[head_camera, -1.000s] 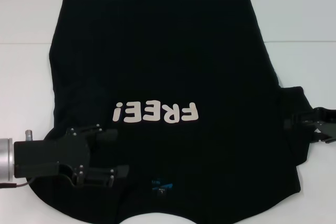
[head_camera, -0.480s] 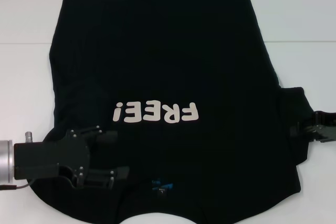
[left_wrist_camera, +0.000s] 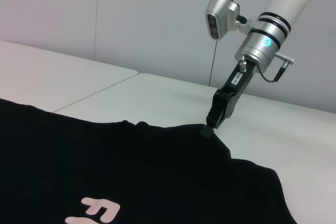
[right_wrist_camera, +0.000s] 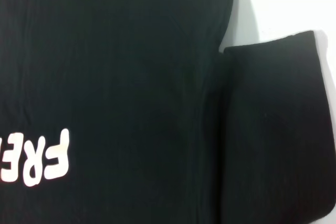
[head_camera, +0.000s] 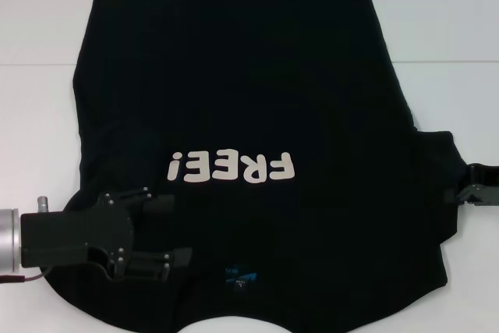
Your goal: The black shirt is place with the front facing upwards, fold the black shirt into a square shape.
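Shirt [head_camera: 234, 99] flat on table [head_camera: 437, 13]

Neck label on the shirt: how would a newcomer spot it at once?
A black shirt covers most of the white table. Below its white lettering, near the collar edge closest to the robot, sits the neck label, right of the left gripper. It is the only blue spot.
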Motion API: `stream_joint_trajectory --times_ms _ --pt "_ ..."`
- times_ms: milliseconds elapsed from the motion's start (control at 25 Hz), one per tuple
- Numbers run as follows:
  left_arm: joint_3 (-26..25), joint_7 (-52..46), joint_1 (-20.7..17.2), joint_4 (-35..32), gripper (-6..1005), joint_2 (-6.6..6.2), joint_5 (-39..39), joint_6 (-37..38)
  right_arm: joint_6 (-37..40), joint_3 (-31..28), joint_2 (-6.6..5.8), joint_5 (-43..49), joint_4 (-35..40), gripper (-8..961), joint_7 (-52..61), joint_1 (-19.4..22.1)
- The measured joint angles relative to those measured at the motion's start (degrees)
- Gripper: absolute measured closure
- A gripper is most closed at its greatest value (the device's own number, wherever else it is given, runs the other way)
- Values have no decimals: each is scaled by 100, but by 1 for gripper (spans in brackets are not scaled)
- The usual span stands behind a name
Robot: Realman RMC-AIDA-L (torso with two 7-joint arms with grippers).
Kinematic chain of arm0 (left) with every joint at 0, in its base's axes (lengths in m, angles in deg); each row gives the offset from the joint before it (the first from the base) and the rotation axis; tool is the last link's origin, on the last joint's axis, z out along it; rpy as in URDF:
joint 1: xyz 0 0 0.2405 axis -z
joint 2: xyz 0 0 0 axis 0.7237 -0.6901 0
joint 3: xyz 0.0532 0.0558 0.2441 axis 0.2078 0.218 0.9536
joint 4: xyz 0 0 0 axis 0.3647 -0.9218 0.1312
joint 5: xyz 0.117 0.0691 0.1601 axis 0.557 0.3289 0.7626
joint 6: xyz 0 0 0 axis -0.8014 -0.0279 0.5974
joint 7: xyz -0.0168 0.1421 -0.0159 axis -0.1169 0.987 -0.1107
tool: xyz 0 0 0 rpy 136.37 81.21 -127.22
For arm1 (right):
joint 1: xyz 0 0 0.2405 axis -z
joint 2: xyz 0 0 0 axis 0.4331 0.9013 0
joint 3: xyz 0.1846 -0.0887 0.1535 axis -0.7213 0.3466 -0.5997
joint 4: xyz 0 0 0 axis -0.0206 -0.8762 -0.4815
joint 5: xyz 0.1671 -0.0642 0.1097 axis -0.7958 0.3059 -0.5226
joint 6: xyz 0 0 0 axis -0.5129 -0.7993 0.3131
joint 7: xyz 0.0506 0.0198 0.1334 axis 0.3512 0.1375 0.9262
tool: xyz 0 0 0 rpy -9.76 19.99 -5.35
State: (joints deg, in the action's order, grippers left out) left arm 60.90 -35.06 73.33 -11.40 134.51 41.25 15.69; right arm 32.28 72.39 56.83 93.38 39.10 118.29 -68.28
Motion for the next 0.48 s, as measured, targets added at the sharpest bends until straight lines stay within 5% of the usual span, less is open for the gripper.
stream_joint_trajectory --times_ms 200,480 --pt "0 -10 2 0 88 -8 0 -3 2 1 -32 20 12 893 -42 20" --pt "0 -35 2 0 88 -18 0 -7 60 -65 -121 -11 290 946 -118 115"
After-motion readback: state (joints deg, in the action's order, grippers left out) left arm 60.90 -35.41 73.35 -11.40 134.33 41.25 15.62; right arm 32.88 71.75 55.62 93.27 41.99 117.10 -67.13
